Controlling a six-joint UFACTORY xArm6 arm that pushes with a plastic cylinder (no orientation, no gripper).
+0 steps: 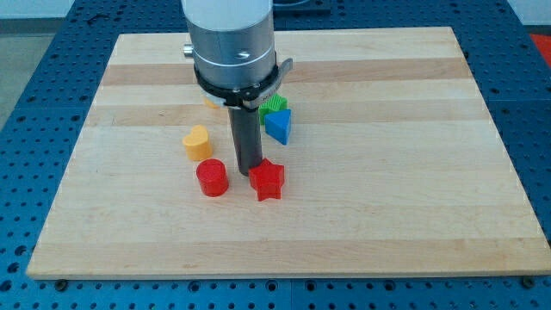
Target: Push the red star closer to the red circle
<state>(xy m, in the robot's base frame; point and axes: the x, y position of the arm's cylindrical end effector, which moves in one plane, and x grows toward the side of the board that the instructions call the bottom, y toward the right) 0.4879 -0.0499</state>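
Note:
The red star (pixel 268 180) lies on the wooden board just below the middle. The red circle (pixel 212 178) stands a short way to its left, with a small gap between them. My tip (pixel 248 170) rests on the board at the star's upper left edge, between the two red blocks and slightly above them. It looks to be touching the star or nearly so.
An orange heart-shaped block (pixel 197 142) sits above the red circle. A blue block (pixel 278 126) and a green block (pixel 275 105) lie right of the rod. A yellow block (pixel 211 102) is mostly hidden behind the arm's grey body (pixel 232 43).

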